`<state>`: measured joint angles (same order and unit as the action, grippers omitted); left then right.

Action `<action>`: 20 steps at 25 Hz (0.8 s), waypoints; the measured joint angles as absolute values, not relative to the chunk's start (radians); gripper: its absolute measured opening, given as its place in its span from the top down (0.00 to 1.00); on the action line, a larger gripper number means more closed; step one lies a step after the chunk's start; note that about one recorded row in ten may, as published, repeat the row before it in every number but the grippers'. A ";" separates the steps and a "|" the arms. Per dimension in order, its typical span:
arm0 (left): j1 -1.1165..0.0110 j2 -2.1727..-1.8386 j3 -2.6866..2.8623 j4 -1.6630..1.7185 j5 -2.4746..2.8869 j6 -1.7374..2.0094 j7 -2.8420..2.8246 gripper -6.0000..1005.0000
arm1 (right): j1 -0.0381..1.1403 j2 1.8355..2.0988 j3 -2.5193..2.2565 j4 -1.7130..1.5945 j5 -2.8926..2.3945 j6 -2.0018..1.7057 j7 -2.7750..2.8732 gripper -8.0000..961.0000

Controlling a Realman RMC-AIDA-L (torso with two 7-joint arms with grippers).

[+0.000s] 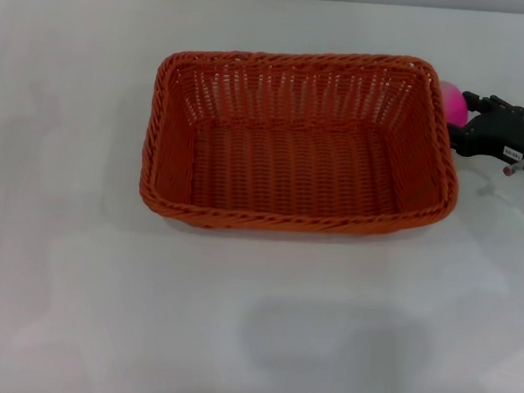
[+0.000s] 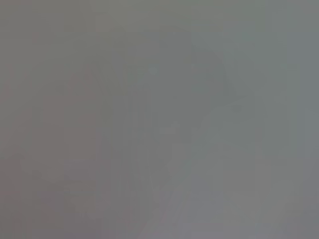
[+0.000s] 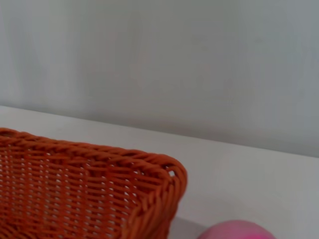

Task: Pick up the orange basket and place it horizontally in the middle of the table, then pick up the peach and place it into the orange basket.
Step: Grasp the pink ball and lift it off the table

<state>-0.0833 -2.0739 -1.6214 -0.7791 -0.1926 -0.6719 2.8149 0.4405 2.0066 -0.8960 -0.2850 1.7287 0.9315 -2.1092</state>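
Observation:
The orange basket lies lengthwise across the middle of the white table, open side up and with nothing in it. The peach, pink with a magenta patch, sits just outside the basket's far right corner. My right gripper reaches in from the right and sits right against the peach, beside the basket's right rim. In the right wrist view a corner of the orange basket shows close up, with the top of the peach beside it on the table. My left gripper is out of view.
The left wrist view shows only a plain grey surface. Bare white tabletop surrounds the basket on the left and in front. A pale wall stands behind the table's far edge.

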 joint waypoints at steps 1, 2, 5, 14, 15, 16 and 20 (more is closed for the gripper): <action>-0.083 -2.074 -1.621 -0.780 -0.193 -0.672 2.815 0.37 | 0.440 2.007 -0.896 -0.285 1.729 0.925 -2.109 0.11; -0.083 -2.074 -1.621 -0.781 -0.193 -0.672 2.815 0.37 | 0.440 2.007 -0.896 -0.285 1.729 0.920 -2.109 0.11; -0.084 -2.074 -1.621 -0.782 -0.193 -0.672 2.815 0.37 | 0.440 2.008 -0.896 -0.285 1.732 0.914 -2.108 0.11; -0.086 -2.074 -1.621 -0.779 -0.199 -0.675 2.815 0.37 | 0.438 2.007 -0.887 -0.294 1.737 0.912 -2.105 0.32; -0.086 -2.074 -1.621 -0.778 -0.199 -0.675 2.815 0.37 | 0.438 2.007 -0.885 -0.295 1.737 0.913 -2.103 0.36; -0.086 -2.074 -1.621 -0.778 -0.199 -0.675 2.815 0.37 | 0.438 2.007 -0.885 -0.295 1.737 0.913 -2.103 0.41; -0.087 -2.074 -1.623 -0.778 -0.199 -0.677 2.815 0.37 | 0.439 2.005 -0.888 -0.294 1.733 0.912 -2.102 0.54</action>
<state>-0.0874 -2.0739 -1.6226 -0.7778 -0.1995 -0.6765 2.8148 0.4390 2.0045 -0.8880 -0.2944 1.7327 0.9120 -2.1020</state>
